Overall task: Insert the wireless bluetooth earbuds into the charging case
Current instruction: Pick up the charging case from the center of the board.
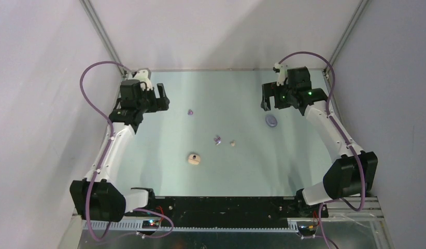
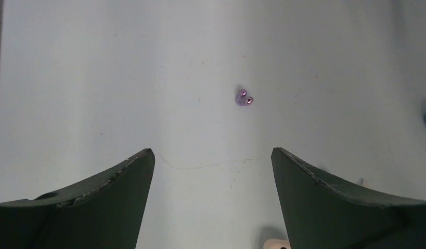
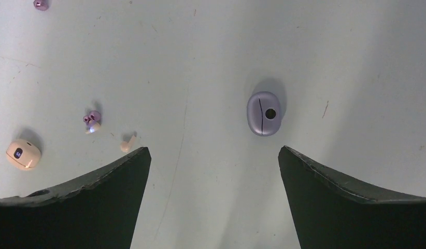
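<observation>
Table [image 1: 237, 171]: smooth, matte, pale green, faintly scuffed.

Nearest the arm bases: cream charging case [image 1: 194, 159], a rounded glossy plastic pebble with a small dark mark on top, lying alone. One cream case counted.

At 2 o'clock from it: cream earbud [image 1: 232, 143], a tiny beige plastic nub, apart from everything. Just beside it at 9 o'clock: purple earbud [image 1: 217, 139], shiny and bean-like. In the right wrist view a pale glinting bit touches it; I cannot tell whether that is another cream bud.

Farther, toward 1 o'clock: purple charging case [image 3: 264, 113], a lilac rounded oval. A dark seam shows along one side and a round dark spot beside it. One purple case.

At 11 o'clock from the middle pair: second purple earbud [image 2: 244, 97], glossy with two reddish glints, alone on bare surface. Purple buds counted: two. None of the buds sits in a case.

Far end: left gripper [image 2: 212, 155], dark wedge-shaped fingers spread wide, gripping nothing, the second purple earbud ahead of it. Right gripper [image 3: 214, 150], the same dark fingers fully parted, empty, the purple case just ahead of it.
</observation>
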### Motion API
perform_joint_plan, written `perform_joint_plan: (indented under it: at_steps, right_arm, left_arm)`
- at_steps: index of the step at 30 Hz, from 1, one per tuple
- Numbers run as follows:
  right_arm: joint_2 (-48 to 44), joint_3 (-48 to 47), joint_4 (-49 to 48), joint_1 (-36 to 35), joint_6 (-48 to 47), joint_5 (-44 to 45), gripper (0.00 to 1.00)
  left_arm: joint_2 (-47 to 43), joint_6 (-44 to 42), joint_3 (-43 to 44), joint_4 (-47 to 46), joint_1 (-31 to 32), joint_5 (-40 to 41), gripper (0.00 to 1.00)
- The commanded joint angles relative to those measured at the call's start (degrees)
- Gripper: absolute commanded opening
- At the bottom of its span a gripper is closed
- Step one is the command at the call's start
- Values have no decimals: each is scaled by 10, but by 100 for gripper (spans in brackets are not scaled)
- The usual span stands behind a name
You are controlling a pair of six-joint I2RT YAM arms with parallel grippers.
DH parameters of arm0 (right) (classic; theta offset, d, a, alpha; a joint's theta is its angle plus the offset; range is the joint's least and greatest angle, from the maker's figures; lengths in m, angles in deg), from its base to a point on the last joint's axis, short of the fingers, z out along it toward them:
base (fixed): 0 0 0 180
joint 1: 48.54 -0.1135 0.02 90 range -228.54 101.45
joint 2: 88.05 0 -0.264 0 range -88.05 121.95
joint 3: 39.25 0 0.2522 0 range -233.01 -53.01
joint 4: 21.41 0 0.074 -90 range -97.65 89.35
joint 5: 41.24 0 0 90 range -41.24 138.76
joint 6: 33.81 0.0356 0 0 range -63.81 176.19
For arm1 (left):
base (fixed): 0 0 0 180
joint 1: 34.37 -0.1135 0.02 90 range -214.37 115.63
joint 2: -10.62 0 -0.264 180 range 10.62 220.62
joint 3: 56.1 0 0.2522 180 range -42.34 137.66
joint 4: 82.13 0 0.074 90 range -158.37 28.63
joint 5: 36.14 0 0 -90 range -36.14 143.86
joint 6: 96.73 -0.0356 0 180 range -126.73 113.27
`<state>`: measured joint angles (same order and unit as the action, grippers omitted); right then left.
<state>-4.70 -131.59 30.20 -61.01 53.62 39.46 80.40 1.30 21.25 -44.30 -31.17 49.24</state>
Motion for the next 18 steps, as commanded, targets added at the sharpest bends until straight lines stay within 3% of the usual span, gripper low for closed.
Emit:
perform_joint_plan:
  at_steps: [1,4,8,10,18]
  right_arm:
    - [4,-3,-24,3,6,-9,99]
    - [22,-9,-19,9,-27,-47,99]
    - [62,-33,-26,33,-10,-12,93]
    - [83,-43,-30,58,10,-9,85]
    - [181,-82,-23,166,59,-30,38]
  left_arm:
    - [-5,14,-15,-24,-2,-40,90]
    - [-6,14,-24,-26,-2,-51,90]
    - [-8,5,-27,-25,-2,-71,90]
    - [-9,-5,-29,-24,-2,-84,90]
    - [-18,-22,-45,-31,-1,-116,89]
